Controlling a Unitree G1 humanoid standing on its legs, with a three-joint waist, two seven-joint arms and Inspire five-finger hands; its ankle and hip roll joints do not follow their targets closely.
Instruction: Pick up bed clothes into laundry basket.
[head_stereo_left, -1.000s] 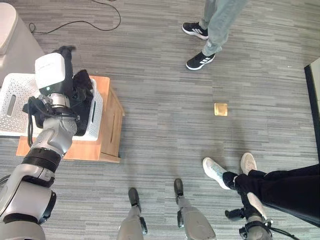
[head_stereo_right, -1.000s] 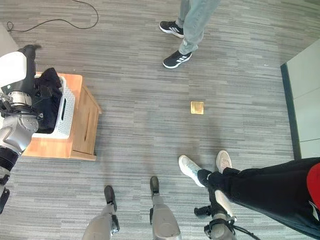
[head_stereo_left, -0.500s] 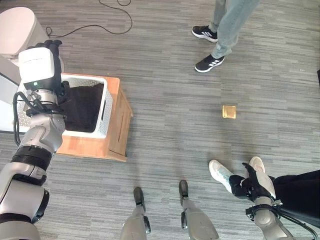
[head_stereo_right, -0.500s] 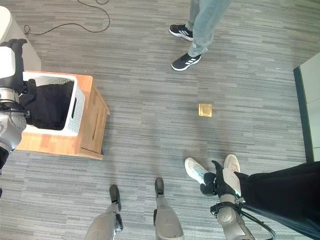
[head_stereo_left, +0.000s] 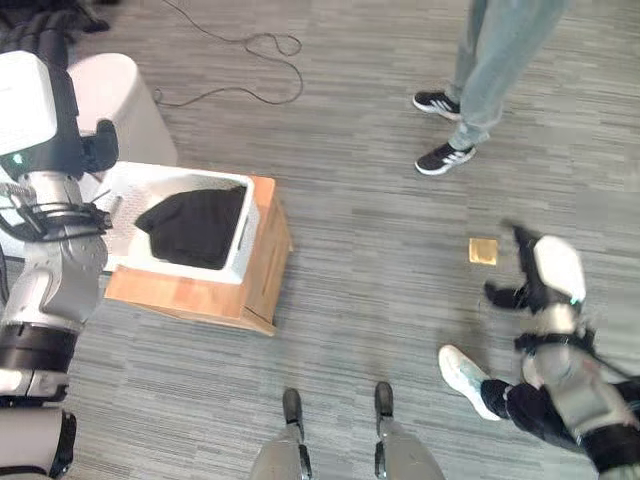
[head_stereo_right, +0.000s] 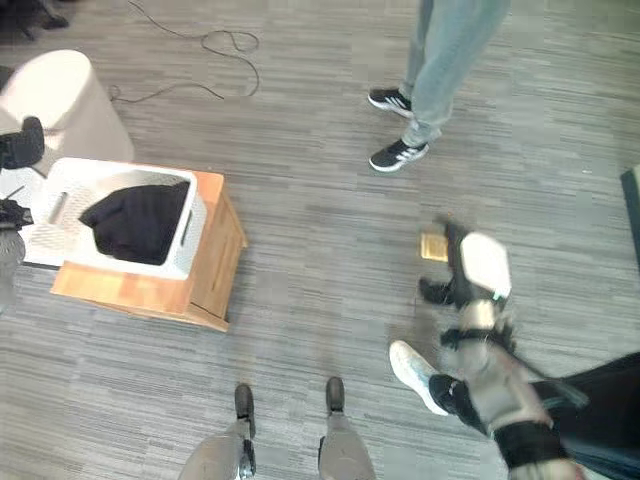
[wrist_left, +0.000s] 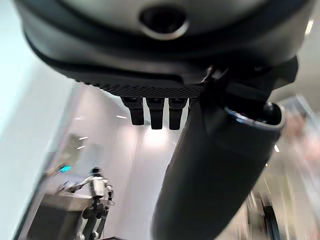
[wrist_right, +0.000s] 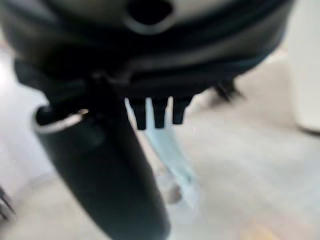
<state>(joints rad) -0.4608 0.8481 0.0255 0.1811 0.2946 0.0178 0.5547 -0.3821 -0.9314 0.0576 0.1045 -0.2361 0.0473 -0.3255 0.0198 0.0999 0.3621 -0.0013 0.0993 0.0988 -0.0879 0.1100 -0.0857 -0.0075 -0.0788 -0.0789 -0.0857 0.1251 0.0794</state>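
Note:
A heap of black bed clothes (head_stereo_left: 195, 225) lies inside the white perforated laundry basket (head_stereo_left: 181, 173), draped toward its right wall. The basket stands on a low wooden stand (head_stereo_left: 200, 295). My left hand (head_stereo_left: 30, 100) is raised above and to the left of the basket, apart from the cloth; in the left wrist view its fingers (wrist_left: 156, 113) are straight and hold nothing. My right hand (head_stereo_left: 548, 272) hangs in mid-air at the right, over the floor, far from the basket. Its fingers (wrist_right: 159, 114) are straight and empty too.
A person in grey trousers and black shoes (head_stereo_left: 447, 157) stands on the far side. Another person's white shoe (head_stereo_left: 468, 378) and black trouser leg lie at the lower right. A brass floor plate (head_stereo_left: 483, 250) sits nearby. A rounded white object (head_stereo_left: 115, 100) stands behind the basket.
The camera has shifted. My left hand has lifted off the black clothes, which now lie free in the basket. My right hand has risen from low beside me into mid-air.

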